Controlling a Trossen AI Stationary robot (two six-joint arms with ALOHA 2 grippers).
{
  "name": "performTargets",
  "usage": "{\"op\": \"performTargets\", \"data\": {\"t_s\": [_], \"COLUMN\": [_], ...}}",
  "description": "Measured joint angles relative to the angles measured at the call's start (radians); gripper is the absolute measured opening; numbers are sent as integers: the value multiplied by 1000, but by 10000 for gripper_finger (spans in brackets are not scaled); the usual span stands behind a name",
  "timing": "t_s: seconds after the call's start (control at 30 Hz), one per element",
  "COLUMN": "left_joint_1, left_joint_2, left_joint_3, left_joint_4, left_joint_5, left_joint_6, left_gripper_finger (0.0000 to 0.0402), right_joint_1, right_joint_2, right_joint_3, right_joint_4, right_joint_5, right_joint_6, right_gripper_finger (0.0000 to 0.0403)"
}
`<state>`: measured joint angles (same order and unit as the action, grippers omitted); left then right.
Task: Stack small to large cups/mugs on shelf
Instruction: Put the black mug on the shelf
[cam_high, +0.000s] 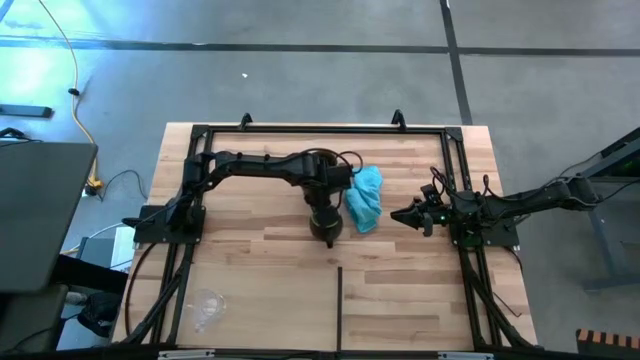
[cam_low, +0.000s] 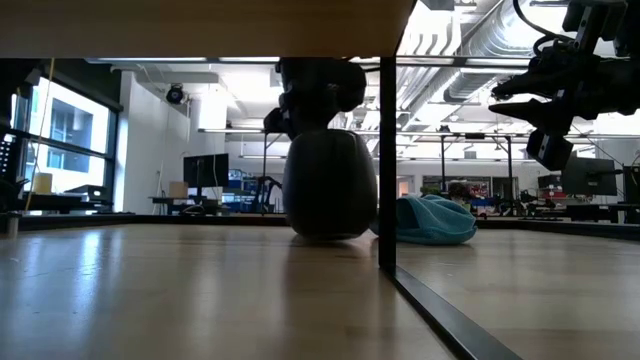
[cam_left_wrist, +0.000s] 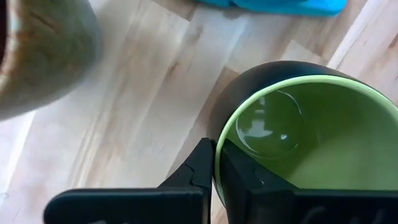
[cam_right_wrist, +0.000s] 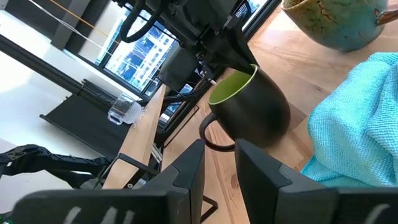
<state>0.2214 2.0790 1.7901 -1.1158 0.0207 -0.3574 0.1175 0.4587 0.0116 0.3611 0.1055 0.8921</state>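
The green mug, dark outside and green inside, is at the table's middle in my left gripper, which is shut on it. It also shows in the low view and the right wrist view. The brown mug stands close by, next to the light-blue cloth. The arm hides it in the high view. The clear cup stands on the near left of the pale wooden shelf. My right gripper is open and empty, right of the cloth. My left gripper pinches the green mug's wall at the rim, one finger inside the mug and one outside. The fingers come from above, pointing down. The mug is about upright with its mouth up. Whether its base touches the table I cannot tell.
Black frame rails run along the table's left, right and far sides. In the low view a dark post stands under the shelf, just right of the mug. Bare wood lies left of the mug.
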Motion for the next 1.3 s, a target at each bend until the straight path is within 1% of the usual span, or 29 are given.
{"op": "performTargets", "data": {"t_s": [0.2,0.4,0.63,0.87,1.3], "left_joint_1": [-2,-14,-23,-18,-3], "left_joint_2": [-13,-28,-39,-69,-161], "left_joint_3": [1,1,1,2,2], "left_joint_4": [-27,-49,-112,-99,-124], "left_joint_5": [17,23,36,-9,-27], "left_joint_6": [22,86,129,126,132], "left_gripper_finger": [2,1,0,0,0], "right_joint_1": [0,0,0,0,0], "right_joint_2": [0,0,0,0,0], "right_joint_3": [0,0,0,0,0], "right_joint_4": [0,-6,-6,-10,-14], "right_joint_5": [0,0,0,0,0], "right_joint_6": [0,0,0,-2,1], "right_gripper_finger": [81,81,81,81,81]}}
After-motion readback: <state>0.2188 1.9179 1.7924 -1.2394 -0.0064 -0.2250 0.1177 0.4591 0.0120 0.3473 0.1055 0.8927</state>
